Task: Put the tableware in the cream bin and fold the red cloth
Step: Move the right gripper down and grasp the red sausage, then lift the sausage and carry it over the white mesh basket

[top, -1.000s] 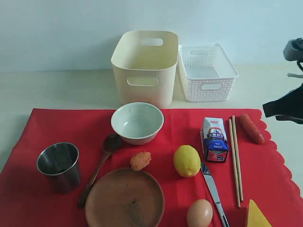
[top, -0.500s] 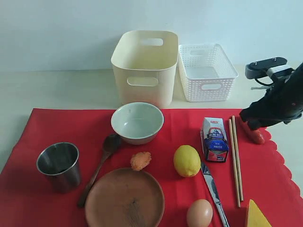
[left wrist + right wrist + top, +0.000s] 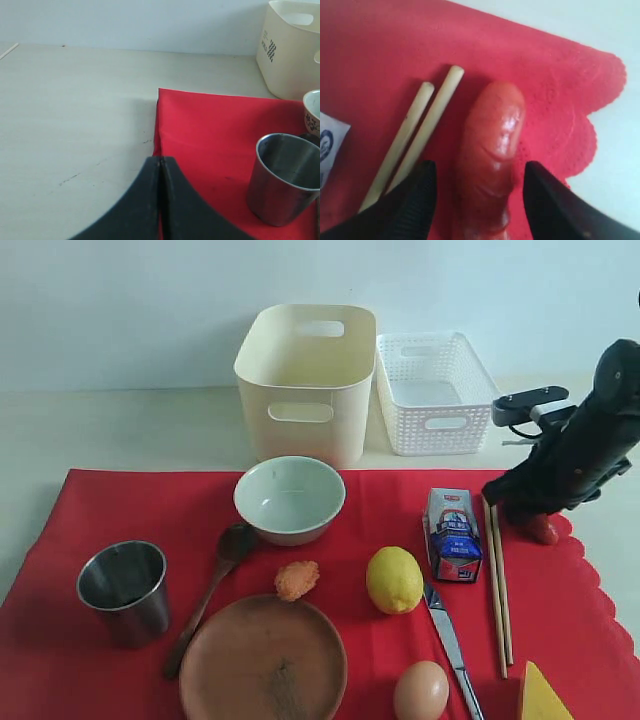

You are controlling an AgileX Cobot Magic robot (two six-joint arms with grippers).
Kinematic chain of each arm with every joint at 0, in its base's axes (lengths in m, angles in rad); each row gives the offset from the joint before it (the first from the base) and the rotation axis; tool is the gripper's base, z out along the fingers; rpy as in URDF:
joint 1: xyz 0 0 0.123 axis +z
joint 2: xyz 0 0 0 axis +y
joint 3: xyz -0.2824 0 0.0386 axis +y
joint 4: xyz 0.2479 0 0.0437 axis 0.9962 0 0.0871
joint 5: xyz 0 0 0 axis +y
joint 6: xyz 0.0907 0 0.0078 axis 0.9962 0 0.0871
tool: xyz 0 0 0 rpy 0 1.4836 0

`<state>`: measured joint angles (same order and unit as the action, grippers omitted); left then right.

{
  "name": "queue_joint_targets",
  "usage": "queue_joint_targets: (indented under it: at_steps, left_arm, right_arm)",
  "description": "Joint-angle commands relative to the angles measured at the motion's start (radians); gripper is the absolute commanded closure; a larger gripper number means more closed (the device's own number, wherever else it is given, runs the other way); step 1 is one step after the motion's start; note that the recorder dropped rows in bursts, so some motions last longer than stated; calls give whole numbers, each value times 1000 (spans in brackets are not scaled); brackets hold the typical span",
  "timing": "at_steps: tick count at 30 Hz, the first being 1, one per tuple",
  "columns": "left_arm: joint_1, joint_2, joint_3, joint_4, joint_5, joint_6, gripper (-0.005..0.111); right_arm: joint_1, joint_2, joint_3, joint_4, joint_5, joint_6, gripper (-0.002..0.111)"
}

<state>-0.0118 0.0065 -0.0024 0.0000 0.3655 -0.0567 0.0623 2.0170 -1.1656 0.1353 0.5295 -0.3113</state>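
I'm seeing the right gripper (image 3: pixel 477 172) standing with its jaws apart, straddling a red sausage-like piece (image 3: pixel 495 130) that is lying on the red cloth (image 3: pixel 395 50). Nothing is being gripped. A gap is showing on the chopsticks (image 3: pixel 427 125) side, and I can't tell whether the other finger is touching. The chopsticks are lying just outside one finger. The left gripper (image 3: pixel 160 161) is sitting with its jaws pressed fully together, holding nothing, hanging over the cloth's edge where it meets the bare table (image 3: pixel 75 125). The steel cup (image 3: pixel 282 180) is standing just beside those jaws on the cloth. The bowl (image 3: pixel 312 112) and the cream bin (image 3: pixel 292 50) are sitting further beyond it. The wooden spoon (image 3: pixel 215 575) and the brown plate (image 3: pixel 263 660) are lying well apart from both jaws.
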Motion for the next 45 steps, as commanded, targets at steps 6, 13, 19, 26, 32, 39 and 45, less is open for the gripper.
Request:
queue_joint_targets:
  at_steps: [6,13,19,26,32,39,45]
  left_arm:
    - [1,-7,2,-6,-11,-4,107]
    - [1,-7,2,-6,-11,-4,107]
    - [1,-7,2,-6,-11,-4,107]
    - [1,-7,2,-6,-11,-4,107]
    - [1,-7,2,-6,-11,-4,107]
    - [1,-7,2,-6,-11,-4,107]
    - [1,-7,2,-6,-11,-4,107]
  right_arm:
    - [-4,79,-38,-5,-22,3,91]
    - [-4,-65,-39,-13,82,33,108]
    - [-4,-271,-29,97,193,10,108]
    - [-4,-378,42,547,166,-368,108]
    - [-4,-375,53,886,158,-662,108]
    - [-4,-291,-7,955,56,-688,108]
    - [-4,-159,-165,898,58,-569,108]
